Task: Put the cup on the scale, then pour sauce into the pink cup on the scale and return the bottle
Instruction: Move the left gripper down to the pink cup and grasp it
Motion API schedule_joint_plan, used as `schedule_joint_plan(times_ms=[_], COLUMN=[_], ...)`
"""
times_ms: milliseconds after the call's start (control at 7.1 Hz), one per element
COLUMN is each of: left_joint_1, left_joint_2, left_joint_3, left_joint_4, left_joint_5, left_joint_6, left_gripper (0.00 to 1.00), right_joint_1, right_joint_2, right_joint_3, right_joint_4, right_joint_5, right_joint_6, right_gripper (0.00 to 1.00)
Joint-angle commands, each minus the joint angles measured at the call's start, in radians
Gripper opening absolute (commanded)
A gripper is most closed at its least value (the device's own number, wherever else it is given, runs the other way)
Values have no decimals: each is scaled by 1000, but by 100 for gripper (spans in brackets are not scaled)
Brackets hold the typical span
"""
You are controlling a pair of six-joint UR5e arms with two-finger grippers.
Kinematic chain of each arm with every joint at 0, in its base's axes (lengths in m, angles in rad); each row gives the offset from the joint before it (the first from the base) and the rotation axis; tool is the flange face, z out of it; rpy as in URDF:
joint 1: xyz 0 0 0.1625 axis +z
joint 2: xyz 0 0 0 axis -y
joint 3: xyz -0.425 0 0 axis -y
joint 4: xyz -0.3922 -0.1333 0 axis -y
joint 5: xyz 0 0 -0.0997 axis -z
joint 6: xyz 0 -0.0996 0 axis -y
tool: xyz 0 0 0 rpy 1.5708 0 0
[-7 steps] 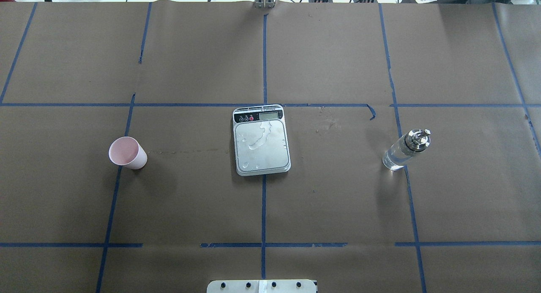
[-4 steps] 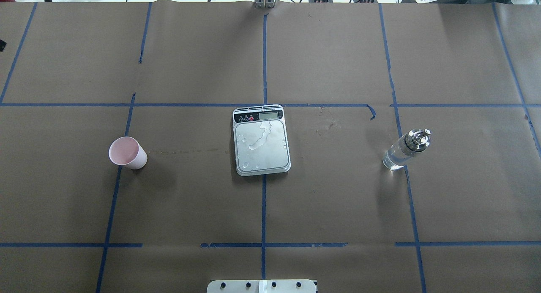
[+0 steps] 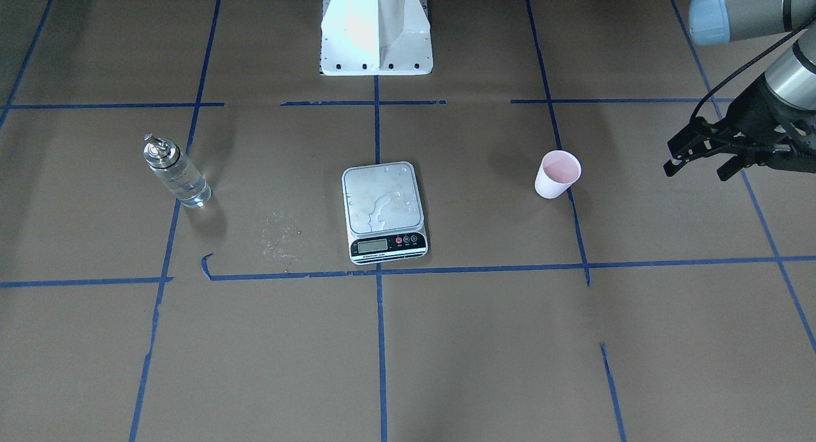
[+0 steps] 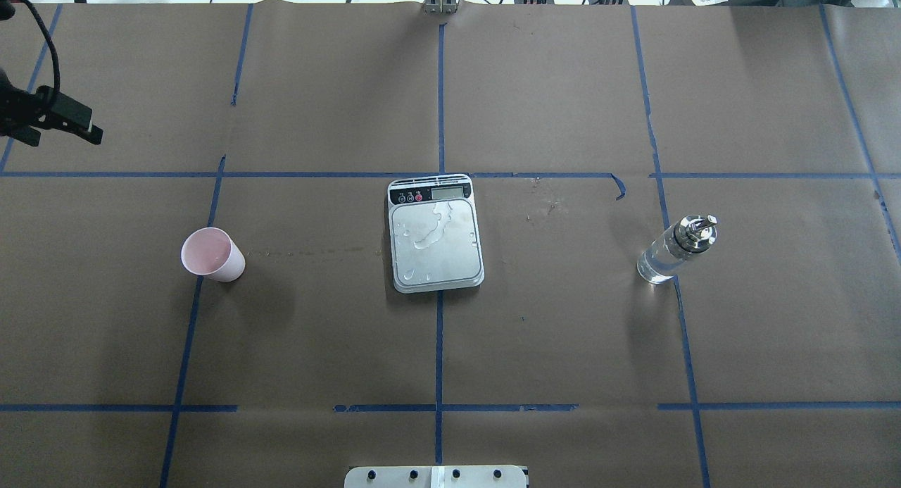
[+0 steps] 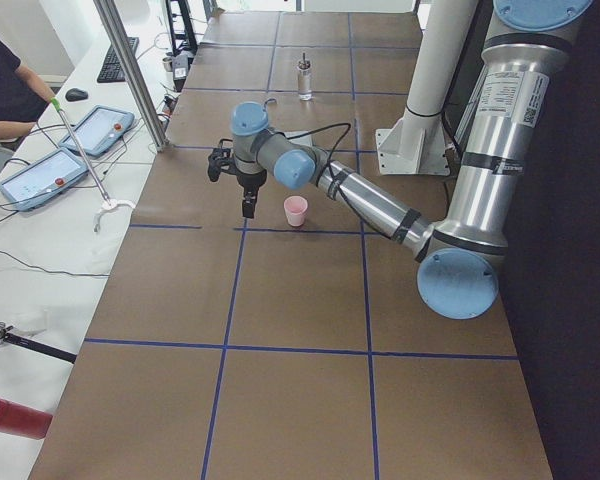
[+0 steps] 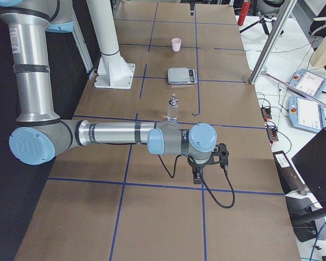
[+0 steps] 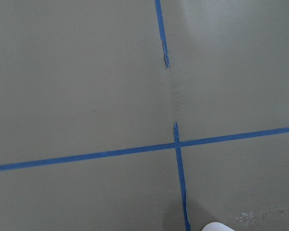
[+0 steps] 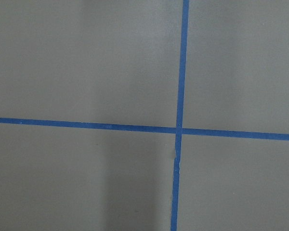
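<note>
The pink cup stands upright on the brown table, left of the scale. Water drops lie on the scale's bare silver platform. The clear bottle with its silver cap stands to the right and holds clear sauce. In the front-facing view the cup, the scale and the bottle stand in a row. My left gripper hovers open and empty, beyond and to the outer side of the cup; it shows at the overhead view's upper left. My right gripper shows only in the exterior right view, short of the bottle; whether it is open or shut I cannot tell.
The white robot pedestal stands at the table's near middle edge. Blue tape lines grid the table. A side bench with tablets, a metal pole and a seated person lies beyond the far edge.
The left gripper has come into the overhead view at the upper left, where only a sliver showed before. Cup, scale and bottle have not moved.
</note>
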Motion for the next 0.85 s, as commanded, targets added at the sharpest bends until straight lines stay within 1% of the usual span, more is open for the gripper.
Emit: schedule_joint_plan(times_ms=[0, 141, 282, 423, 564, 705], left_joint_1=[125, 179, 238, 274, 293, 300], left_joint_2=[136, 135, 132, 121, 94, 72], left_joint_3=[-5, -5, -11, -11, -7, 1], left_joint_4=[-279, -277, -276, -259, -232, -210], left_joint_5=[67, 86, 135, 158, 163, 193], left_joint_6=[-245, -320, -371, -412, -423, -423], left_gripper=[100, 100, 100, 100, 100, 100], right_joint_1=[-2, -2, -2, -2, -2, -2], right_joint_2=[-1, 1, 3, 3, 1, 1], right_joint_3=[-4, -1, 2, 2, 2, 0], right_joint_4=[13, 14, 14, 14, 14, 13], right_joint_5=[1, 1, 1, 1, 3, 4], right_joint_6=[4, 1, 1, 1, 2, 4], right_gripper=[100, 100, 100, 100, 100, 100])
